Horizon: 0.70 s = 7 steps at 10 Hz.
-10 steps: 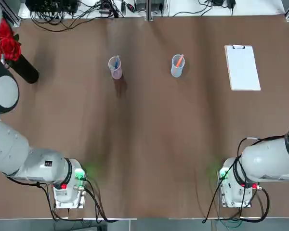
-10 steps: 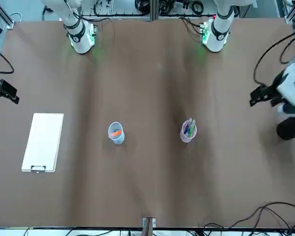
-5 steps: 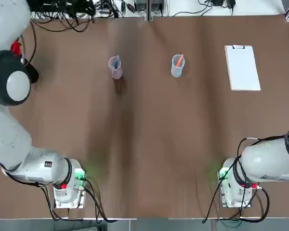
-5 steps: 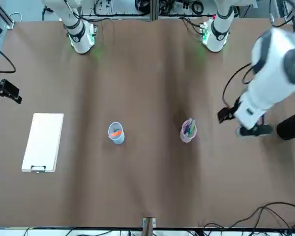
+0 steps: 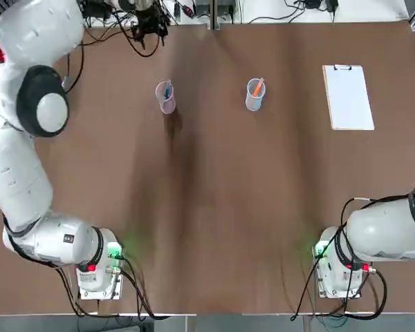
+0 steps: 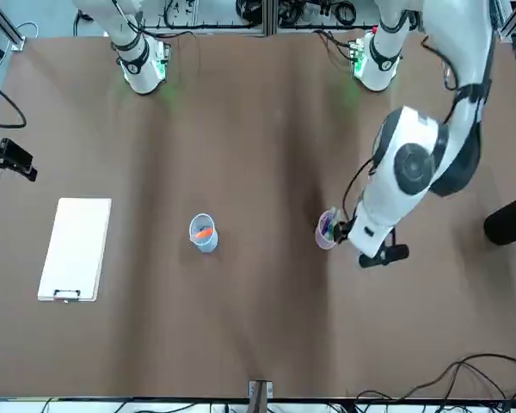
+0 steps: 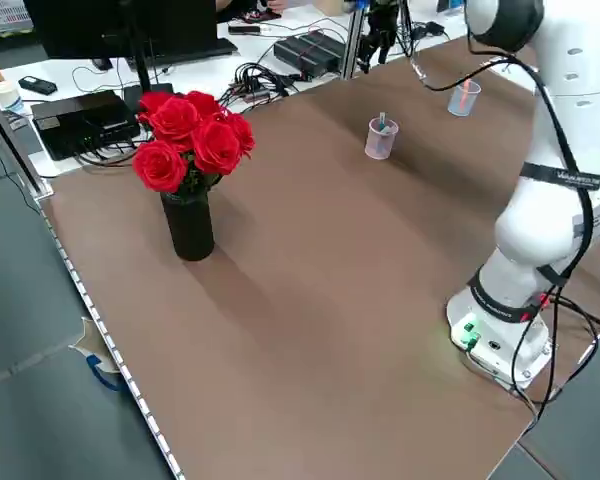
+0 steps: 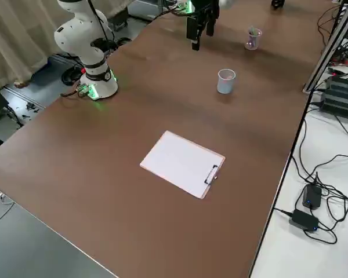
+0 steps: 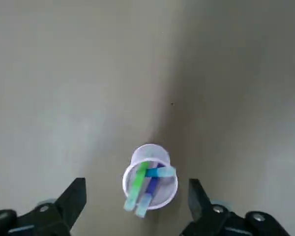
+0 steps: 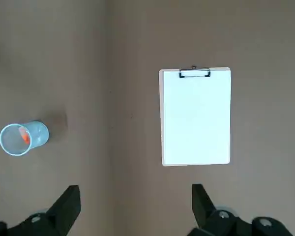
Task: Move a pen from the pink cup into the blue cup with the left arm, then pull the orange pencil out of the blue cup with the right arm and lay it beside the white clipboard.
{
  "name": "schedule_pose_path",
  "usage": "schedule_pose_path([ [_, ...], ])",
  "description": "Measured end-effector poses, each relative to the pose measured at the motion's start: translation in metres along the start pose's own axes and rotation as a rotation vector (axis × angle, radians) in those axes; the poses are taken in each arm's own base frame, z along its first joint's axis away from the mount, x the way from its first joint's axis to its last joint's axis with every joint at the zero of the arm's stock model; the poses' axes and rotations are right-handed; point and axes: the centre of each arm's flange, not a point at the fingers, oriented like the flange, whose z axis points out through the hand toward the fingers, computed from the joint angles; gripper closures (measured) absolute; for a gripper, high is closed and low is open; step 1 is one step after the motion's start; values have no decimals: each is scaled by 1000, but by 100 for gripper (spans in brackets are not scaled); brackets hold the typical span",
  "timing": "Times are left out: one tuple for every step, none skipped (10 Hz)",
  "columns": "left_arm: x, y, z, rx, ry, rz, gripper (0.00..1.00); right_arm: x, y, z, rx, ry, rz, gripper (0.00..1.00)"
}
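The pink cup point(image 9: 150, 179) stands at the far side of the table, left of the middle point(image 5: 166, 97), with the blue pen point(image 9: 156, 173) and a green one upright inside. My left gripper point(image 9: 136, 206) hangs open high over it, its fingers point(image 9: 73, 199) apart to either side and touching nothing. To the right of it the blue cup point(image 5: 254, 95) holds the orange pencil point(image 10: 23, 136). At the far right lies the white clipboard point(image 5: 347, 97). My right gripper point(image 10: 135, 206) is open and empty, high above the table between the blue cup and the clipboard.
A black vase of red roses point(image 7: 190, 160) stands at the far left of the table. Cables and electronics point(image 5: 194, 8) run along the far edge. Both arm bases point(image 5: 97, 273) sit at the near edge.
The left arm has swung from the far left by the vase across toward the pink cup and now hangs over it. The right arm, cups and clipboard have not moved.
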Motion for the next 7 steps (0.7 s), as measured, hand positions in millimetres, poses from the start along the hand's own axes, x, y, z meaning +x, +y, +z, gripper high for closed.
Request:
schedule_pose_path([
  [-6,15,15,26,-3,11,11,0,1,0,0,0,2,0],
  [-14,30,31,48,-11,30,13,0,1,0,0,0,2,0],
  [-19,39,45,60,-21,47,17,0,1,0,0,0,2,0],
  [-21,42,56,66,-36,55,19,0,1,0,0,0,3,0],
  [-22,45,68,73,-51,62,29,0,1,0,0,0,2,0],
  [-25,49,79,83,-62,73,30,0,1,0,0,0,2,0],
  [-28,53,91,93,-73,85,32,0,1,0,0,0,2,0],
])
